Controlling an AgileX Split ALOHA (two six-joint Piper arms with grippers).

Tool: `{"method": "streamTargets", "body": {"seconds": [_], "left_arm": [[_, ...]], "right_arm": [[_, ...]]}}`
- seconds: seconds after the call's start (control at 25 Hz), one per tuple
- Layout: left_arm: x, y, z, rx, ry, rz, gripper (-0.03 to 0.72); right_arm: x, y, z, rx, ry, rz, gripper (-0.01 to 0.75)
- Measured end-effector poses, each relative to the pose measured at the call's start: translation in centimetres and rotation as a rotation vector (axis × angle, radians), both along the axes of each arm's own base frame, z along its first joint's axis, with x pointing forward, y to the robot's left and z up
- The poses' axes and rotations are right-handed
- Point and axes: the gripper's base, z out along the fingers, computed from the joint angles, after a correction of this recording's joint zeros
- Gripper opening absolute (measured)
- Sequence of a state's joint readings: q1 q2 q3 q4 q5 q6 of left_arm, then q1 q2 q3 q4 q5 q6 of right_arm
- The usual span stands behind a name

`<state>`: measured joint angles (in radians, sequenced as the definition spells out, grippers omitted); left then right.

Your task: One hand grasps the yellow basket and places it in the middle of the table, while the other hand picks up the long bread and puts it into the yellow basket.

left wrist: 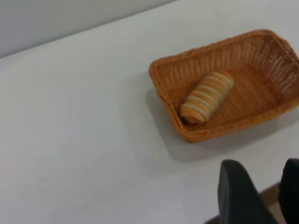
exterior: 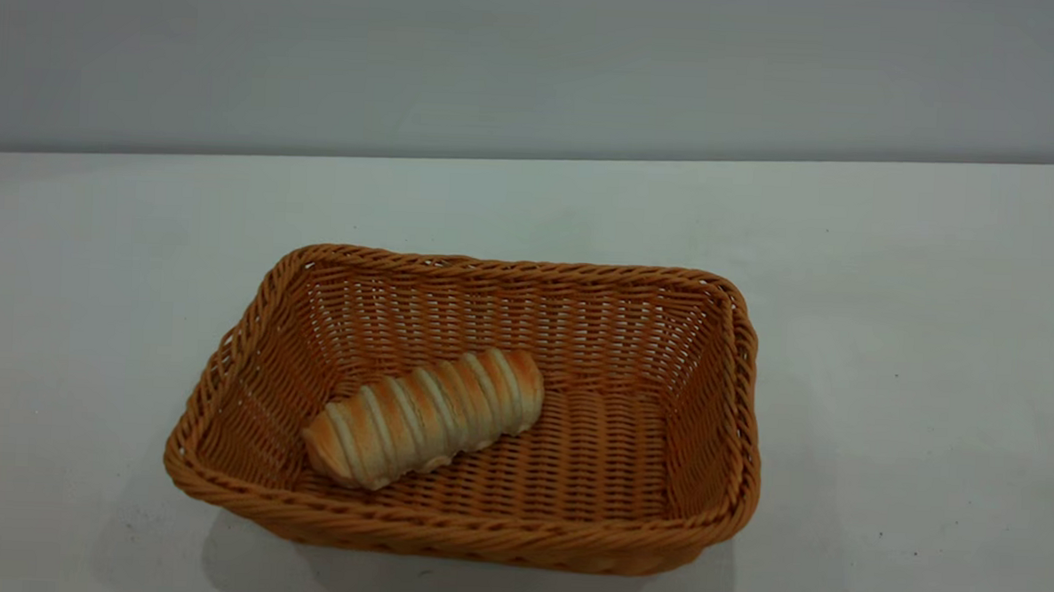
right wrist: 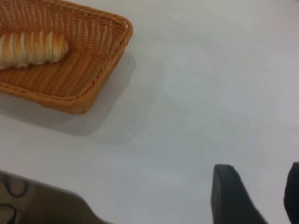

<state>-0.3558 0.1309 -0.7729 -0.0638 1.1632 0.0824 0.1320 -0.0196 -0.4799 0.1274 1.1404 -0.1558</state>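
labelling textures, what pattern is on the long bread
Golden-brown with pale cream ridges across the long bread; clearest in the exterior view.

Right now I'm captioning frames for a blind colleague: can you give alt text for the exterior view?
A golden-brown oblong bread roll lies diagonally inside a rectangular orange-tan woven wicker basket, toward its left side. The basket sits on a plain white tabletop; no robot arm shows.

woven wicker yellow basket (exterior: 481,543), ridged crusty long bread (exterior: 424,416), smooth matt table (exterior: 916,349)
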Motion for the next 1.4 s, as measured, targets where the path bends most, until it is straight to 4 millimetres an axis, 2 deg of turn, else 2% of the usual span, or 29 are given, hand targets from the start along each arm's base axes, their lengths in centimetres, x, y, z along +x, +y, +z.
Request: {"method": "streamTargets", "body": {"seconds": [0.08,0.24,0.44,0.76,1.4], "left_arm": [[-0.4,-1.0,-0.9,0.005,-0.004,-0.055,0.281],[0.3,-2.2,-2.3,-0.008,0.020,-0.050,0.281],[1.3,-2.3,-4.2,0.031,0.073,0.041,0.281],[0.7,-2.3,-6.5,0.067,0.038,0.131,0.281],[0.8,-0.8,-7.4,0.073,0.091,0.372,0.281]], "right_arm": [[0.0,0.0,0.0,0.000,0.000,0.000,0.325],[0.0,0.0,0.0,0.000,0.000,0.000,0.325],[0.0,0.0,0.0,0.000,0.000,0.000,0.325],[0.0,0.0,0.0,0.000,0.000,0.000,0.325],[0.0,0.0,0.0,0.000,0.000,0.000,0.325]]}}
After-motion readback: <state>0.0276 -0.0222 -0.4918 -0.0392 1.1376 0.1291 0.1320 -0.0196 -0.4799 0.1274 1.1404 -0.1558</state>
